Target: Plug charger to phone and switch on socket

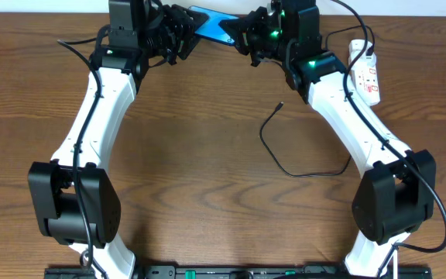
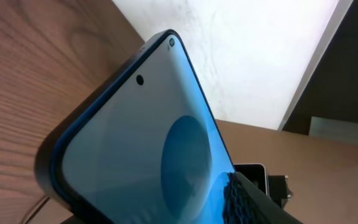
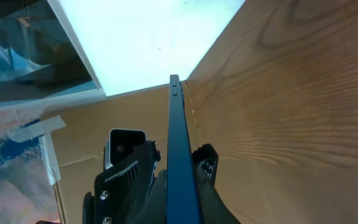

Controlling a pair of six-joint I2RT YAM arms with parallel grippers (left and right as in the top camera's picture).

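Observation:
The phone point(image 1: 211, 25), cyan screen with a black bezel, is held off the table at the far edge between both grippers. My right gripper point(image 1: 240, 35) is shut on it; in the right wrist view the phone point(image 3: 176, 137) shows edge-on, pinched between both fingers point(image 3: 205, 158). My left gripper point(image 1: 184, 35) reaches around its other end. In the left wrist view the phone's screen point(image 2: 135, 143) fills the space between the jaws, and one finger pad point(image 2: 247, 199) lies at its edge while the other is hidden. The charger point(image 1: 285, 159) lies loose on the table, its tip point(image 1: 281, 103) free.
The socket point(image 1: 365, 74), a white power strip with red switches, lies at the far right beside my right arm, with its white cord running off the far edge. A bright white wall or board rises just behind the table's far edge.

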